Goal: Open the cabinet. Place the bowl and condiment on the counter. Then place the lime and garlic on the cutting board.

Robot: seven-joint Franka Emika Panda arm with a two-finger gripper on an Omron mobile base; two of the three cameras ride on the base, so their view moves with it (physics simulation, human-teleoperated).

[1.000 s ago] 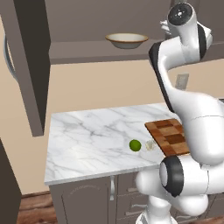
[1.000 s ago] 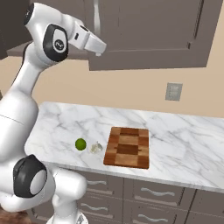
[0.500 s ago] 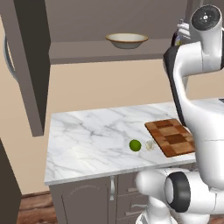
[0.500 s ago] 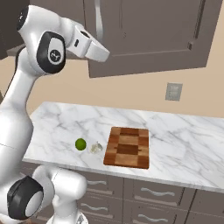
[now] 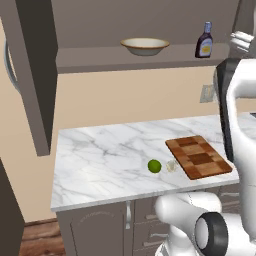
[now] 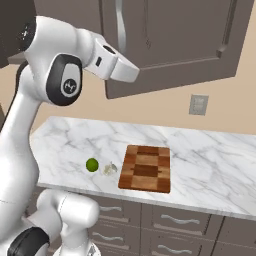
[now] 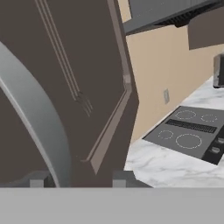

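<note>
The cabinet's left door (image 5: 30, 75) hangs open, and on the shelf stand the bowl (image 5: 145, 46) and the condiment (image 5: 204, 41). My gripper (image 6: 131, 75) is up at the right door (image 6: 170, 40). In the hand view the gripper (image 7: 78, 179) is open around that door's curved silver handle (image 7: 39, 127), which runs down between the fingertips (image 7: 37, 180). On the counter (image 5: 100, 160) the lime (image 5: 154, 166) (image 6: 92, 165) and garlic (image 5: 171, 167) (image 6: 110, 169) lie just left of the cutting board (image 5: 199, 156) (image 6: 146, 168).
A wall outlet (image 6: 198, 105) sits above the counter to the right of the board. A black stove top (image 7: 188, 135) is set into the counter further right. Lower cabinets and drawers (image 6: 165, 225) run under the counter. My arm's base (image 5: 200, 225) stands at the counter's front.
My arm has swung to the right with the handle between its open fingers, and the right door has come further open. The condiment now shows on the shelf in the left base view.
</note>
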